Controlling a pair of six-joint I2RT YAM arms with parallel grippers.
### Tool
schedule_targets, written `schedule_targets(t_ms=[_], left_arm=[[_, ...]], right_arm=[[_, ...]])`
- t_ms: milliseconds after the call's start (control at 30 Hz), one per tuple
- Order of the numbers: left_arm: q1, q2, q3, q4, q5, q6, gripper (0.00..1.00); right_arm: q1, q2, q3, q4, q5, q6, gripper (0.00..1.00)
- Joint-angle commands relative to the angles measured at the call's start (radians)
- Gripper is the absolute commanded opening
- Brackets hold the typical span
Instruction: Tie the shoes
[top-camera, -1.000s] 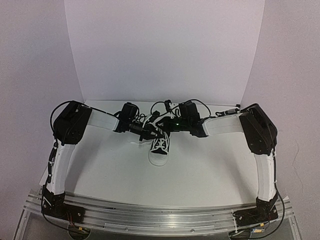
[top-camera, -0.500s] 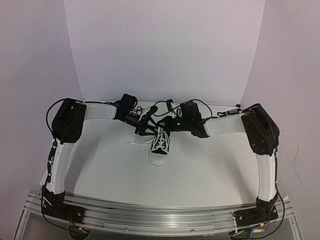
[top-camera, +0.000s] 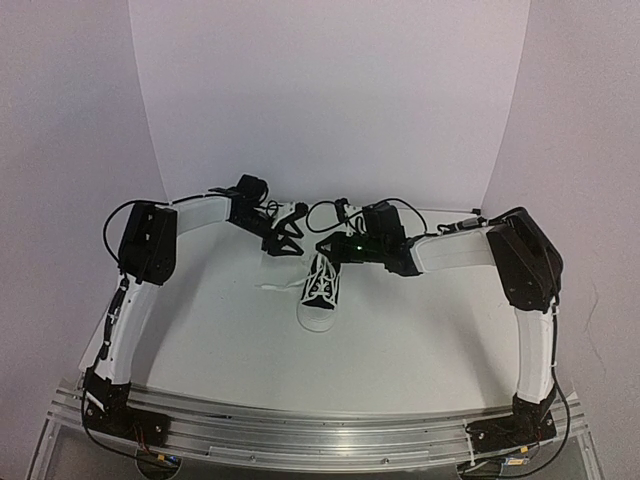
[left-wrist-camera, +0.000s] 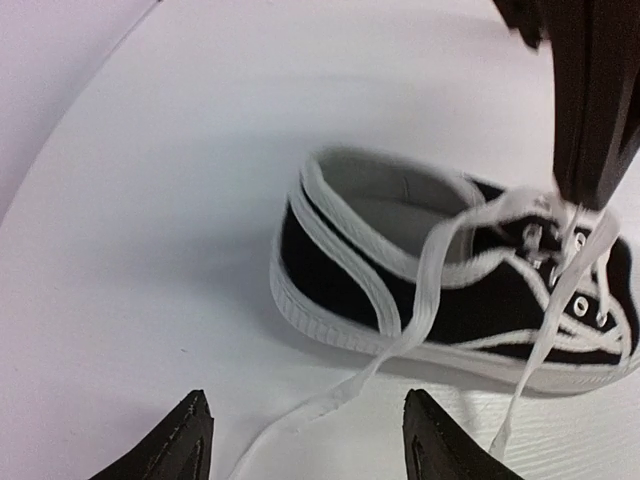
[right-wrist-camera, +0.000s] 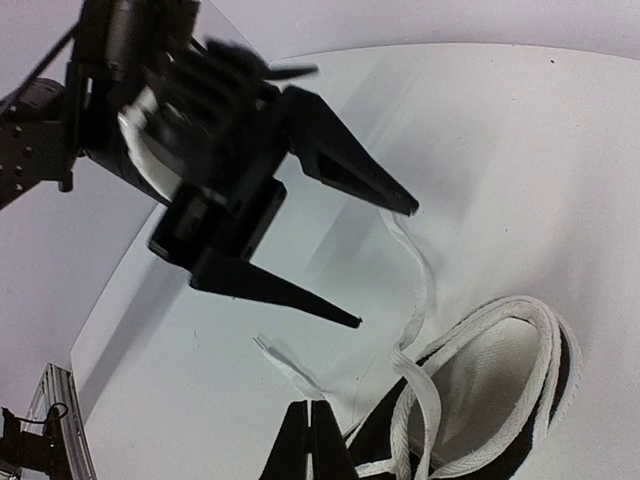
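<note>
The sneaker (top-camera: 319, 296) lies on the white table (top-camera: 215, 335), centred left to right and toward the far side, with its white toe cap pointing to the near edge and its heel toward the far backdrop (top-camera: 330, 100). In the left wrist view the heel and the open collar are sharp, but the toe end is cut off by the right frame edge. In the right wrist view only the heel opening shows, and the rest is out of frame. The laces (left-wrist-camera: 431, 262) are loose. One strand arches over the collar, another drops down the near side of the shoe to the table, and a free end trails on the table to the left of the shoe. Both strands rise to one place above the eyelets, at the tip of the right gripper (left-wrist-camera: 583, 190). Its fingers are closed flat together, and the laces appear pinched between them. The contact itself is blurred, and in the overhead view it is too small to resolve. The left gripper (right-wrist-camera: 386, 266) is just to the far left of the heel, clear of the shoe, with its two black fingers spread wide and nothing between them. In the right wrist view a lace strand curves up close to one left fingertip; whether it touches cannot be told. That gripper's body is motion-blurred. Both arms reach inward from their bases on the aluminium rail (top-camera: 320, 440) at the near edge.
</note>
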Motion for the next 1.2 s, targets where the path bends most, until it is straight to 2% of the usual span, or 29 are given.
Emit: schedule_targets(t_ms=[0,133,233,300,433,500,667,800,867,1033,1167], left_arm=[[-0.018,0.056,0.023,-0.087,-0.045,0.14,0.65],[-0.044,0.07,0.004,0.016,-0.096,0.11,0.64],[-0.055,0.079,0.006,0.061,-0.108,0.083,0.59],[-0.057,0.084,0.004,0.056,-0.113,0.087,0.46],[-0.057,0.058,-0.041,0.04,-0.122,0.111,0.08],[-0.056,0.03,-0.064,0.017,-0.13,0.108,0.0],[-0.054,-0.072,-0.047,-0.207,-0.138,0.056,0.0],[-0.07,-0.175,-0.151,-0.33,-0.087,-0.018,0.0],[-0.086,-0.209,-0.195,-0.373,-0.034,-0.103,0.0],[-0.104,-0.203,-0.218,-0.431,0.164,-0.441,0.0],[-0.122,-0.199,-0.264,-0.409,0.254,-0.538,0.0]], right_arm=[[0.003,-0.049,0.005,0.031,0.005,0.001,0.0],[0.004,-0.037,0.011,0.031,-0.001,0.013,0.0],[0.003,-0.037,0.014,0.031,-0.001,0.016,0.0],[0.003,-0.04,0.014,0.031,0.003,0.015,0.0],[0.003,-0.033,0.024,0.031,0.005,0.017,0.0],[0.003,-0.028,0.033,0.031,0.005,0.023,0.0],[0.003,-0.024,0.055,0.031,0.015,0.036,0.0],[0.003,-0.008,0.078,0.031,-0.004,0.058,0.0],[0.003,-0.007,0.079,0.031,-0.011,0.07,0.0],[0.003,-0.023,0.059,0.031,-0.003,0.077,0.0],[0.003,-0.021,0.057,0.033,-0.011,0.089,0.0]])
